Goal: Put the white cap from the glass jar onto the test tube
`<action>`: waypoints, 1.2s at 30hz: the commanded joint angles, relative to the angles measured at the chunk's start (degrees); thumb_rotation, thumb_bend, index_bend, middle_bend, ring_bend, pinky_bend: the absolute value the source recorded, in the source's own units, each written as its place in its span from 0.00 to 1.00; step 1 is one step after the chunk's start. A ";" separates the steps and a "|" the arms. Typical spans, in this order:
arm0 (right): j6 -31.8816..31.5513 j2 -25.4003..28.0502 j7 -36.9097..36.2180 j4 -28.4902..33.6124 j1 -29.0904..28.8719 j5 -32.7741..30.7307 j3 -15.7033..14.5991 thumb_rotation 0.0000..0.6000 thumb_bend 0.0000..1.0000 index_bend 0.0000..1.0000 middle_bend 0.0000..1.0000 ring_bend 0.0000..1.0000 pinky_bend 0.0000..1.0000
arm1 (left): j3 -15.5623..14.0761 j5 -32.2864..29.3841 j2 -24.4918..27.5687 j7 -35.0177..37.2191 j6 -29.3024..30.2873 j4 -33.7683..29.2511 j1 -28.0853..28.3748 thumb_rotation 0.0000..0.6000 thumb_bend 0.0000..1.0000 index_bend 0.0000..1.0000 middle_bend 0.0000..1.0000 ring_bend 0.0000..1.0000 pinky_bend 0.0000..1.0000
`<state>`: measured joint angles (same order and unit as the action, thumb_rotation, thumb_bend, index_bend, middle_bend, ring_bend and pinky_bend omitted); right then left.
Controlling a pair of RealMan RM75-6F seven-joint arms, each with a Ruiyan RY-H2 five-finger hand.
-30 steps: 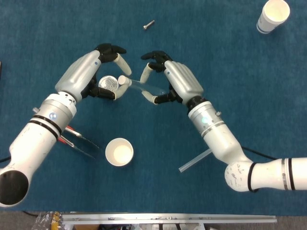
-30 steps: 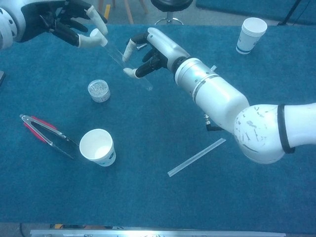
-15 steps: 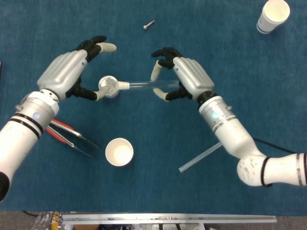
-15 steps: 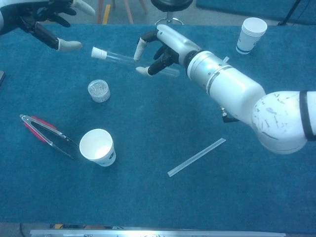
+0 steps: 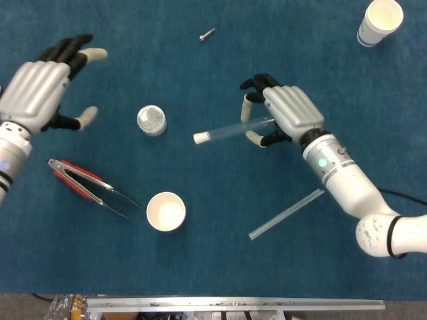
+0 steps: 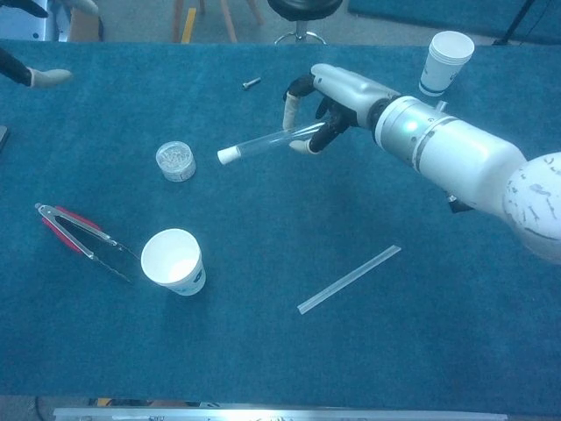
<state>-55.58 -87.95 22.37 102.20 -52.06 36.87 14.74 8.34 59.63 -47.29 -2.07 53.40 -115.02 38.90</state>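
Note:
My right hand [image 5: 283, 117] [image 6: 337, 96] holds the clear test tube [image 5: 235, 129] [image 6: 267, 141] above the cloth, nearly level. The white cap [image 5: 199, 138] [image 6: 227, 155] sits on the tube's left end. The glass jar [image 5: 151, 121] [image 6: 176, 161] stands on the table to the left of the capped end, apart from it. My left hand [image 5: 41, 87] is far to the left, open, fingers spread, holding nothing. In the chest view only fingertips [image 6: 48, 77] of the left hand show at the upper left edge.
Red-handled tongs [image 5: 90, 188] [image 6: 81, 239] lie at the left. A paper cup [image 5: 165, 211] [image 6: 174, 262] stands near the front, another [image 5: 379, 21] [image 6: 444, 60] at the far right. A clear rod [image 5: 287, 213] [image 6: 349, 279] lies right of centre. A screw [image 5: 206, 34] [image 6: 251, 83] lies at the back.
My left hand has drawn away to the left and let go of the cap, which stays on the tube. My right hand moved right with the capped tube, tilting its capped end lower.

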 commanded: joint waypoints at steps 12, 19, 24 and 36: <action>-1.45 -8.10 -1.03 -10.58 1.87 8.20 -5.42 1.00 0.26 0.64 0.22 0.09 0.29 | -1.47 8.99 -1.32 3.30 6.46 5.69 -6.43 1.00 0.32 0.16 0.03 0.00 0.02; -1.66 -13.41 -0.02 -17.88 2.23 12.68 -7.35 1.00 0.26 0.64 0.21 0.09 0.29 | -1.55 10.43 -1.00 4.57 7.62 6.61 -8.25 1.00 0.32 0.16 0.03 0.00 0.02; -1.84 -15.22 0.55 -20.91 2.87 15.83 -8.36 1.00 0.26 0.64 0.21 0.09 0.29 | -1.55 11.63 -0.84 5.18 8.42 6.89 -9.30 1.00 0.32 0.16 0.03 0.00 0.02; -1.23 -14.56 2.11 -21.10 4.93 17.91 -8.84 1.00 0.26 0.51 0.16 0.08 0.27 | -1.40 13.03 -1.75 6.08 8.45 7.27 -10.40 1.00 0.32 0.17 0.03 0.00 0.02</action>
<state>-56.95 -102.66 24.23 81.00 -47.28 54.89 5.96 6.93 72.62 -49.00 4.03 61.85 -107.73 28.54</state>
